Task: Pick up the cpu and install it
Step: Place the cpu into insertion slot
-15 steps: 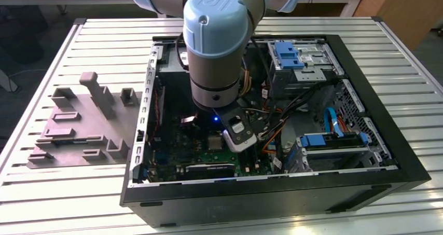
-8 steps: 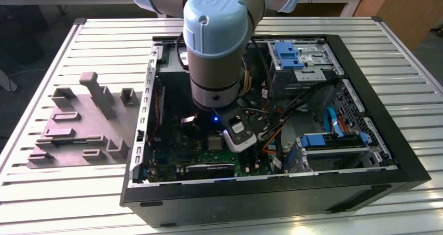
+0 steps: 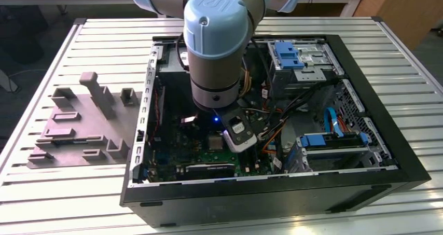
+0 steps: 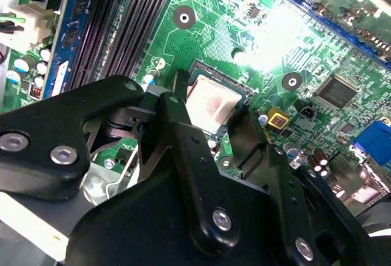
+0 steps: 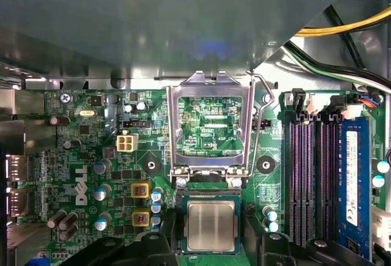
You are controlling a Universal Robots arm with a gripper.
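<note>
Arm: we see the arm [image 3: 215, 43] reaching down into the open computer case [image 3: 277, 193], over the green motherboard [image 5: 91, 156].

Claw: the claw [image 4: 209, 113] is open. Its black fingers [image 4: 183, 137] stand apart, one on each side of the socket, low over the board.

Cpu: the cpu [image 5: 211, 226] lies flat in the socket [image 5: 181, 223], its pale silvery top facing up, and sits between the two fingers.

Contact: in both wrist views we make out a strip of socket edge between the chip and each finger, so the claw does not appear to grip it. We cannot tell whether the fingers touch the socket itself.

Hinged frame: the socket's metal frame [image 5: 173, 128] is swung open and stands clear of the chip. Board traces show through its empty middle.

Lever: a thin wire lever [image 5: 267, 104] runs along one side of the open frame.

Memory slots: long dark slots [image 5: 311, 180] lie near the socket, and a blue strip runs along their far side.

Cables: a yellow cable [image 5: 342, 27] and dark cables pass over a corner of the board.

Case: the black case lies on its side on the slatted metal tabletop [image 3: 104, 38]. A blue drive bracket [image 3: 287, 53] sits in its far bay.

Tray: a grey-purple tray [image 3: 76, 131] with raised blocks rests on the tabletop at the exterior view's left, just beside the case.
</note>
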